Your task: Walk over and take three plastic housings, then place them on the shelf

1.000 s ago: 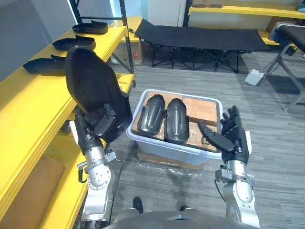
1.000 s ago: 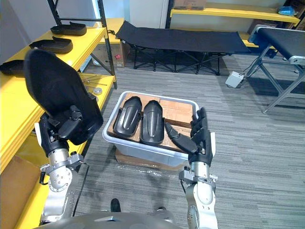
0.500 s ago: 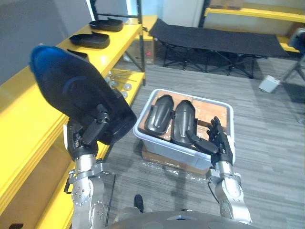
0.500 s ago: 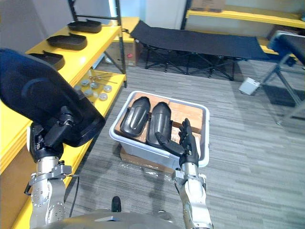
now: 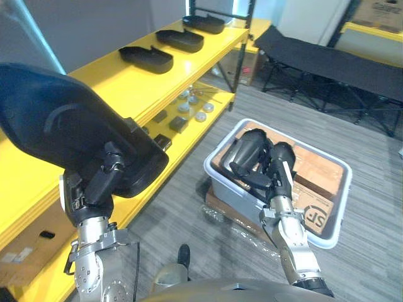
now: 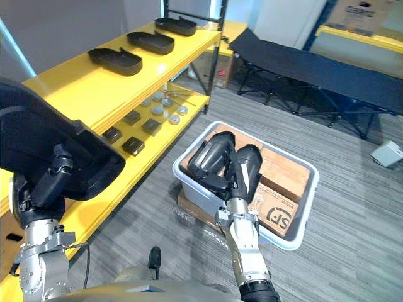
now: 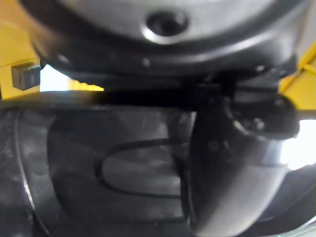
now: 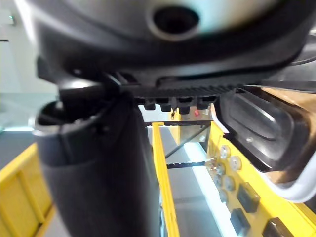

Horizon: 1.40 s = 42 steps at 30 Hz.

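Note:
A large black plastic housing (image 5: 69, 135) is held up over the yellow shelf's front edge, with my left hand (image 5: 94, 189) shut on its lower end. In the left wrist view the thumb (image 7: 232, 163) presses on the housing's dark surface (image 7: 123, 163). Three more black housings (image 5: 146, 58) (image 5: 180, 39) (image 5: 204, 24) lie in a row on the top of the yellow shelf (image 5: 101, 85). Two housings (image 5: 249, 148) (image 5: 281, 158) lie side by side in a white bin (image 5: 340, 211) on the floor. My right hand (image 5: 272, 181) reaches into the bin, its open fingers at one of the housings.
Cardboard boxes (image 5: 315, 192) fill the bin beneath and beside the housings. Small metal parts (image 5: 182, 116) are spread on the shelf's lower board. A black folding cot (image 5: 334, 60) stands at the back, with grey floor between it and the bin.
The whole picture has swung toward the shelf, so the camera moved. The held housing now lies flatter and higher over the shelf edge. My right hand stays open but is now down at a housing in the bin.

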Available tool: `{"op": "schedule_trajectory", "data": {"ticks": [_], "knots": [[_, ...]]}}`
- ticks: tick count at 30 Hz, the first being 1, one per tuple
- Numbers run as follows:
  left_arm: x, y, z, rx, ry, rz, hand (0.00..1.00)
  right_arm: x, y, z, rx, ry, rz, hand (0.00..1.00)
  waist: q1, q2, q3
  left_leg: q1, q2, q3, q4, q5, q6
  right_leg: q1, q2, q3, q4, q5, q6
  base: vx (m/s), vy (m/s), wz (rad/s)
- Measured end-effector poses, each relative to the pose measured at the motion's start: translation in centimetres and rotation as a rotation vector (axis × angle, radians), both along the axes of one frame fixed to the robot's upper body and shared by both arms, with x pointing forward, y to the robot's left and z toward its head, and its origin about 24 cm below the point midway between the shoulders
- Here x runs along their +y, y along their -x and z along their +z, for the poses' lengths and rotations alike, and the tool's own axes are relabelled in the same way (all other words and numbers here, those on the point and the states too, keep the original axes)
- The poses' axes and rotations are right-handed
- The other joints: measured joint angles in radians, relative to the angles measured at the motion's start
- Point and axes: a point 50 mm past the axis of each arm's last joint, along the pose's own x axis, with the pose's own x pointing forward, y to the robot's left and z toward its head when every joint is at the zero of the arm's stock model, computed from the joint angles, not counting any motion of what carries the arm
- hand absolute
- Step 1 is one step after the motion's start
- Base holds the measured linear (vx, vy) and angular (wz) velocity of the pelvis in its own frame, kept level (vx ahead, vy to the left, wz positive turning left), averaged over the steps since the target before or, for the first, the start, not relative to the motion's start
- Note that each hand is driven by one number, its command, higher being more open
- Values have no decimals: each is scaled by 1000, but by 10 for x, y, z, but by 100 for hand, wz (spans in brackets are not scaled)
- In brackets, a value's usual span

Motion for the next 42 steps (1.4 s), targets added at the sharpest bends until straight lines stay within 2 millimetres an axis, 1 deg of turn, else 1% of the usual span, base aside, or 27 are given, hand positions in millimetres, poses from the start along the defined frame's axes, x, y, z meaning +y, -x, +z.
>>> {"op": "schedule_trajectory", "data": {"ticks": [2, 4, 6, 8, 10, 11, 12, 14, 16, 18, 20, 22, 24, 25, 26, 27, 28, 30, 31, 32, 33, 34, 35, 36, 38, 40, 42], "knots": [[-2, -1, 0, -9, -9, -36, 0, -2, 2, -1, 6, 2, -11, 100, 8, 13, 12, 1, 3, 3, 0, 34, 0, 8, -8, -13, 21, -13, 9, 4, 29, 32], [-3, -1, 1, -12, -10, -46, 0, -1, 1, -1, 4, 4, -8, 100, 8, 13, 12, 4, -2, 6, 0, 36, 1, 6, -19, -14, 40, -26, 11, 16, 28, 11], [-5, -4, 2, -25, -21, -74, 0, -4, 3, 3, -10, 39, -13, 100, 5, 13, 12, -1, -12, 7, 0, 35, 4, -19, -39, 8, 98, -65, 21, 9, 37, 10], [-12, -15, 8, -58, -52, -161, 0, -15, 15, 8, -27, 46, -52, 100, -16, 7, 15, -13, -42, -32, -1, 33, 7, -72, -30, 177, 196, -155, 15, 3, -22, 52], [-18, -23, 13, -94, -79, -228, 0, -24, 23, 9, -29, 55, -84, 100, -49, 0, 21, -17, -68, -77, -1, 40, 17, -79, -12, 282, 232, -192, 2, 47, -54, 84], [-24, -29, 16, -117, -95, -284, 0, -31, 28, 8, -20, 60, -104, 100, -65, 1, 29, -18, -80, -102, -1, 42, 21, -80, -8, 340, 257, -197, 4, 59, -26, 83], [-29, -33, 18, -129, -110, -326, 0, -37, 32, 5, -8, 58, -123, 100, -71, 3, 31, -20, -82, -112, 0, 48, 22, -79, -5, 362, 266, -197, 4, 53, -8, 64], [-34, -39, 22, -151, -141, -381, 0, -41, 38, 5, -19, 58, -119, 100, -80, 2, 34, -37, -80, -124, 0, 66, 19, -80, 5, 359, 250, -199, 0, 9, -40, 32], [-35, -44, 22, -156, -145, -385, 0, -40, 38, 10, -64, 65, -99, 100, -82, 10, 42, -50, -75, -131, 4, 88, 17, -83, 15, 363, 232, -200, -2, -22, -60, 10], [-34, -48, 17, -130, -126, -363, 0, -39, 37, 14, -103, 68, -66, 100, -82, 22, 52, -48, -71, -132, 4, 88, 8, -82, 20, 364, 237, -205, -10, -59, -46, 2], [-32, -48, 10, -94, -107, -339, 0, -36, 35, 23, -154, 74, -25, 100, -78, 41, 66, -46, -60, -130, 4, 84, 8, -83, 30, 366, 241, -210, -19, -84, -45, 1], [-30, -45, 6, -72, -99, -328, 0, -35, 33, 28, -195, 86, -3, 100, -78, 47, 73, -47, -54, -116, 4, 79, 5, -90, 32, 363, 254, -216, -27, -89, -31, 6], [-29, -43, 3, -54, -96, -323, 0, -36, 31, 33, -226, 71, 5, 100, -75, 46, 81, -47, -52, -81, 4, 40, -8, -92, 26, 357, 252, -223, -41, -74, 2, 10], [-29, -43, 2, -52, -96, -321, 0, -35, 28, 35, -246, 51, 0, 100, -72, 20, 96, -57, -54, -43, 40, -2, 10, -91, -4, 346, 245, -223, -42, -27, 51, 11], [-29, -42, 2, -50, -95, -320, 0, -36, 27, 37, -264, 30, -9, 100, -68, 25, 96, -78, -53, -27, 152, -29, 35, -75, -18, 340, 250, -225, -40, 22, 56, 9], [-29, -42, 1, -47, -95, -319, 0, -36, 27, 38, -268, 27, -11, 100, -67, 28, 94, -80, -50, -22, 190, -41, 30, -74, -19, 338, 255, -233, -32, 57, 61, 16], [-27, -42, 2, -48, -99, -313, 0, -36, 27, 38, -275, 13, -22, 100, -68, 19, 95, -87, -68, -21, 230, -71, 29, -59, -39, 332, 263, -246, -24, 96, 90, 11], [-25, -41, 4, -54, -101, -293, 0, -34, 25, 40, -288, 1, -34, 100, -55, 11, 92, -108, -94, -8, 296, -119, 43, -50, -66, 328, 264, -258, -22, 107, 127, 7], [-22, -41, 5, -53, -124, -273, 0, -33, 24, 40, -291, 2, -50, 100, -53, 7, 91, -119, -106, -3, 336, -168, 57, -33, -79, 324, 285, -258, -24, 192, 121, 15], [-19, -40, 5, -43, -134, -250, 0, -33, 22, 42, -296, 15, -63, 100, -60, 14, 93, -121, -112, -8, 361, -193, 76, -85, -94, 341, 427, -242, -58, 199, 133, 30], [-19, -41, 4, -35, -128, -247, 0, -33, 22, 41, -293, 19, -70, 100, -65, 20, 92, -118, -117, -18, 367, -199, 81, -125, -101, 354, 513, -218, -99, 206, 147, 39], [-18, -41, 4, -34, -131, -246, 0, -33, 22, 41, -291, 26, -86, 100, -66, 24, 91, -102, -120, -28, 362, -207, 89, -180, -107, 378, 630, -171, -160, 199, 172, 42], [-16, -40, 6, -34, -157, -233, 0, -32, 22, 41, -292, 27, -111, 100, -68, 21, 93, -72, -124, -53, 339, -214, 103, -259, -111, 418, 779, -108, -180, 263, 162, 52], [-12, -38, 9, -41, -169, -210, 0, -31, 23, 40, -292, 14, -128, 100, -71, 15, 91, -41, -126, -83, 315, -218, 113, -304, -82, 448, 788, -163, -133, 236, 95, 47], [-11, -38, 12, -52, -172, -204, 0, -31, 23, 41, -301, 13, -130, 100, -71, 16, 92, -21, -126, -101, 303, -222, 118, -328, -49, 463, 724, -195, -108, 213, 67, 33], [-9, -37, 15, -66, -172, -194, 0, -33, 24, 44, -318, 18, -138, 100, -72, 25, 96, 15, -131, -129, 277, -228, 121, -386, 8, 490, 601, -201, -99, 249, 72, 39], [-16, -38, 15, -68, -160, -219, 0, -39, 31, 48, -337, 25, -170, 100, -87, 40, 98, 52, -135, -182, 271, -241, 114, -458, 89, 572, 475, -171, -61, 310, 20, 71]]}}
